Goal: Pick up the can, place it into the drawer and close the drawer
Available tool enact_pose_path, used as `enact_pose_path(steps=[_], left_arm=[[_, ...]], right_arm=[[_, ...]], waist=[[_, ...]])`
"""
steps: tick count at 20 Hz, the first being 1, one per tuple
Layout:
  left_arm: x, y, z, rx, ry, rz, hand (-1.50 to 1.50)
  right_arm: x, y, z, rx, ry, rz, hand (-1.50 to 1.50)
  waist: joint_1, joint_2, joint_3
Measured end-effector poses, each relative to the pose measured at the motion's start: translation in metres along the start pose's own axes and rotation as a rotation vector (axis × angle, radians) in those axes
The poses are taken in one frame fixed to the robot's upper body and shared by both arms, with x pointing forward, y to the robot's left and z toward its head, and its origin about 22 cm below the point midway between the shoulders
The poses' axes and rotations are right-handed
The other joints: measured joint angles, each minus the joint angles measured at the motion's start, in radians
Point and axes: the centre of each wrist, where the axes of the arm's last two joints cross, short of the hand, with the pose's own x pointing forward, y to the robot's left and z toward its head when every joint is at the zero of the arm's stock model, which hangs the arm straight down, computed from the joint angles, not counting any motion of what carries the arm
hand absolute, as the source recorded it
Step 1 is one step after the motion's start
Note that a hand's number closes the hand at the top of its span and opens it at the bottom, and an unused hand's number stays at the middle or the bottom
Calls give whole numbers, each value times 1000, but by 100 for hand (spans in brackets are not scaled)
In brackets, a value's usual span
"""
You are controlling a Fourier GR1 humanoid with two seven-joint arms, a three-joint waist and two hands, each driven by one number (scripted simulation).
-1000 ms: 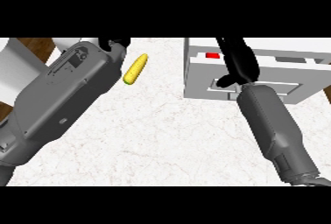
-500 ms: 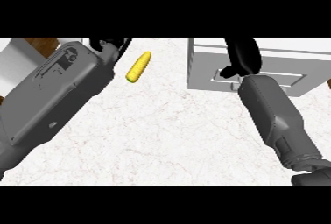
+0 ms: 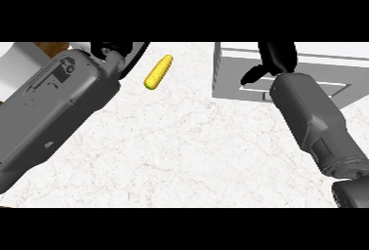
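The can shows nowhere in the head view. The closed drawer (image 3: 238, 88), a grey front in a pale cabinet, sits at the upper right. My right hand (image 3: 277, 56) is at the drawer's front, fingers reaching up past the picture's top and thumb sticking out to the left, with nothing seen between them. It hides part of the drawer's front. My left hand (image 3: 121, 52) shows only partly at the upper left, at the end of a big grey forearm, holding nothing.
A yellow corn cob (image 3: 158, 72) lies on the white marble counter (image 3: 194, 156) between the two hands, left of the drawer. A wooden edge (image 3: 54, 47) shows at the top left corner.
A small red patch showed beside my right hand's fingers at the drawer earlier; it is out of sight now. The right hand has shifted slightly right at the drawer.
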Motion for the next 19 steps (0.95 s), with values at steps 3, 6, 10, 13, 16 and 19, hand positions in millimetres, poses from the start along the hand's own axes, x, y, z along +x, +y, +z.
enact_pose_path(steps=[3,6,10,13,16,19], left_arm=[[0,3,2,-4,1,-5,-150],[1,3,6,-14,4,-4,-150],[-1,8,9,-14,12,1,-150],[1,8,11,-14,9,3,-150],[3,12,11,-13,11,3,-150],[3,11,13,-16,13,3,-150]], right_arm=[[4,-3,-5,19,-8,-2,-150],[11,-4,-8,59,-32,-31,-150],[14,-6,-11,87,-35,-172,-150],[14,-9,-14,96,-4,-322,-150],[13,-12,-17,88,35,-475,-150],[10,-16,-20,68,55,-599,-150]], waist=[[8,4,1],[14,4,1],[11,10,3],[5,10,4],[0,10,5],[-1,5,3]])
